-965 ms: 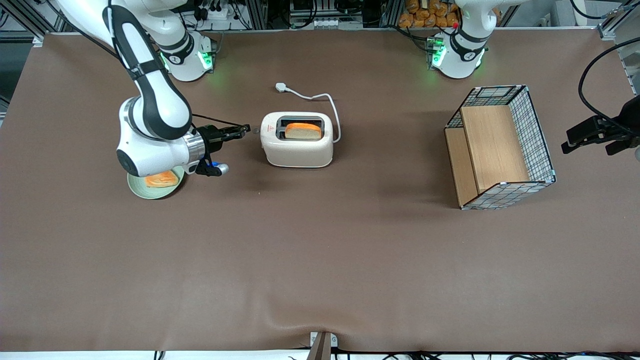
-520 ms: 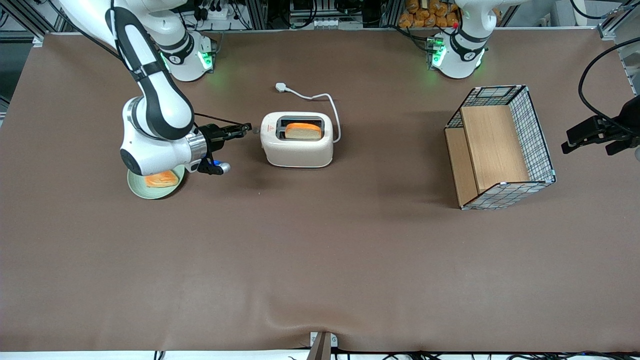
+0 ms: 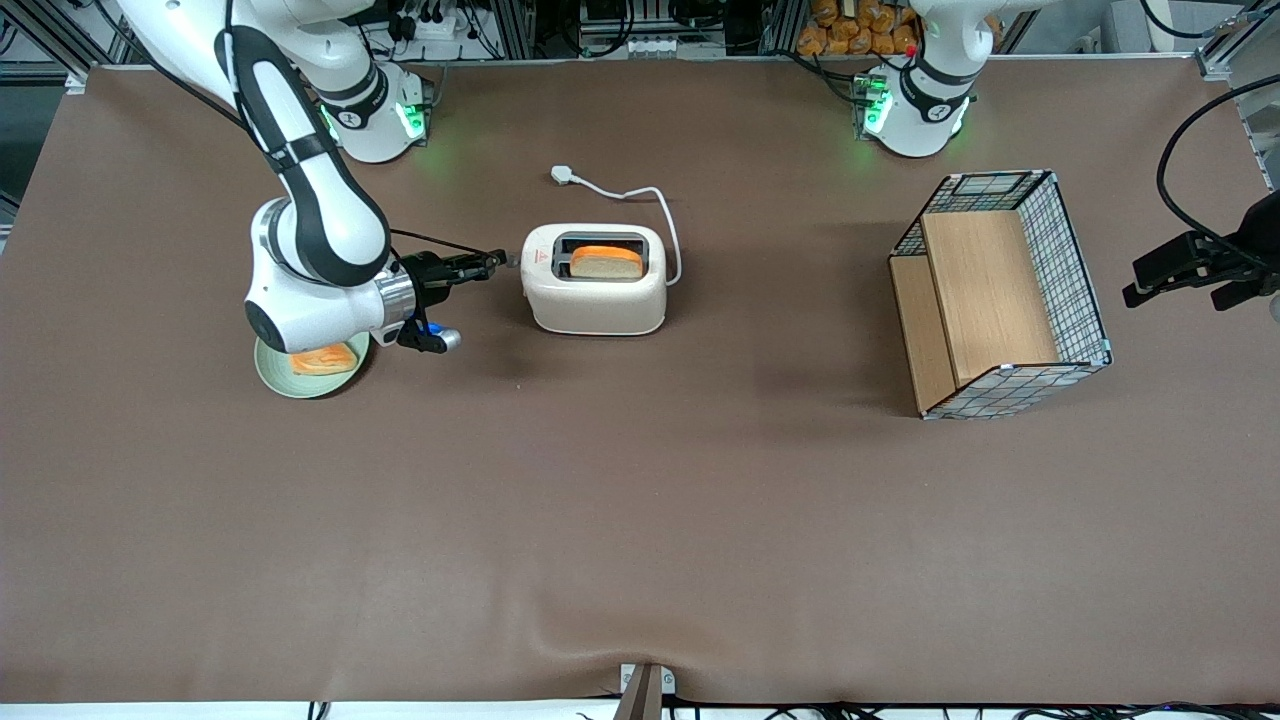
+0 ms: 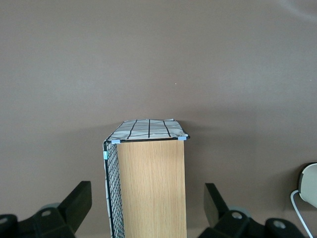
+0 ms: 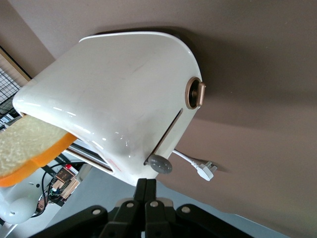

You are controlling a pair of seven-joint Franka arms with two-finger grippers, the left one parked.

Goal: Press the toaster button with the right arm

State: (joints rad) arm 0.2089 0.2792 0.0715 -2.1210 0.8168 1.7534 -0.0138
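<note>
With its fingers pressed together, the gripper [image 3: 491, 262] hangs just beside the toaster button [image 5: 160, 163] on the toaster [image 3: 595, 279], mid-bench, so the approach looks finished and a short downward press remains.

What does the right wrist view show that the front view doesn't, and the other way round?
Only the right wrist view shows the toaster's end face with its slot and a round bronze dial.

Only the front view shows the green plate holding bread under the right arm.

Both show the toaster, bread slice, plug, shut gripper and grey toaster button just ahead of it.
</note>
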